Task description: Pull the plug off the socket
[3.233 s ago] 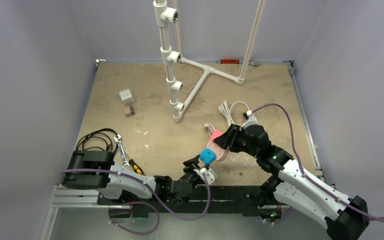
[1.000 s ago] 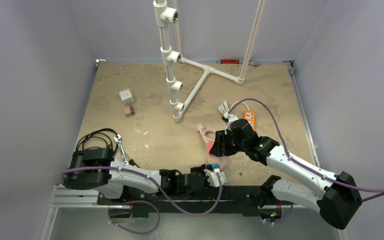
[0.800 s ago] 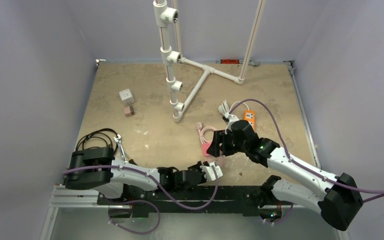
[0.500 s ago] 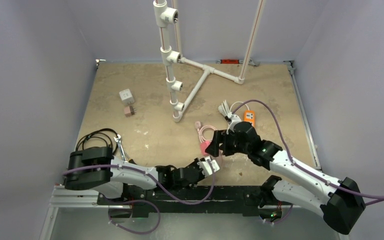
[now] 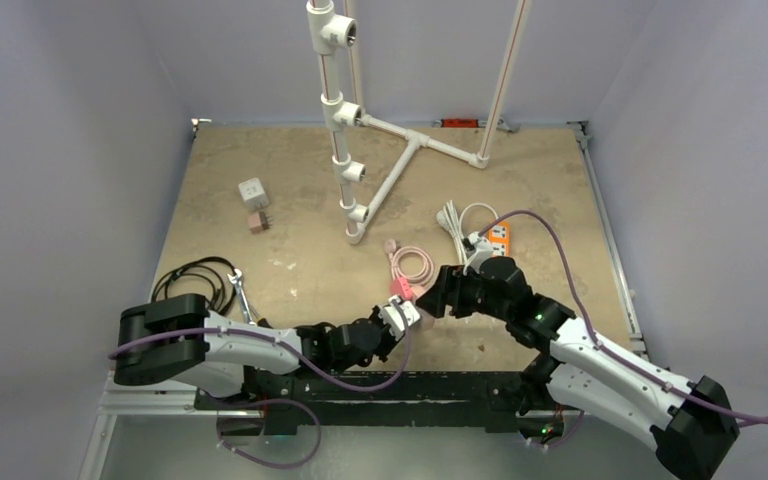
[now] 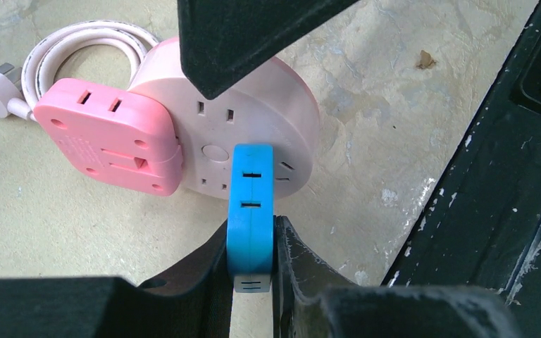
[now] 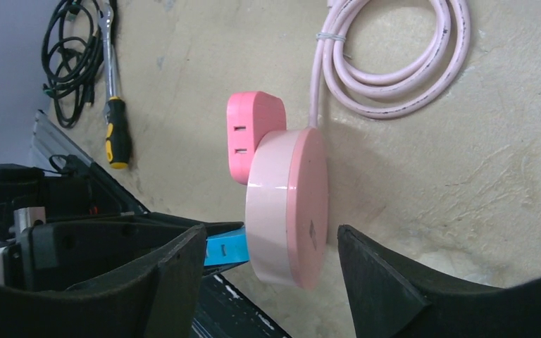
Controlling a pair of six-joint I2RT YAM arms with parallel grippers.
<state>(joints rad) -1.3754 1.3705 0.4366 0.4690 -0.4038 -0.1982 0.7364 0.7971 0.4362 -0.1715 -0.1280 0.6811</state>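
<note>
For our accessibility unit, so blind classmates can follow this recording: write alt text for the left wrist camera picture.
A blue plug, clamped between the left gripper's dark fingers, meets the face of a round pale pink socket. A pink adapter overlaps the socket's edge on the picture's left, a coiled pink cable behind it.

The right gripper [image 7: 269, 239] had its fingers [image 7: 377, 282] spread, one on each side of the round pink socket [image 7: 289, 204] — neither touching it. A pink plug [image 7: 250, 130] sat against the socket's far edge; a blue plug [image 7: 225, 251] showed partly behind one finger. The coiled cord [image 7: 394, 63] lay beyond — screwdriver [image 7: 117, 137], wrench [image 7: 109, 42] and black cable [image 7: 67, 49] well apart.
</note>
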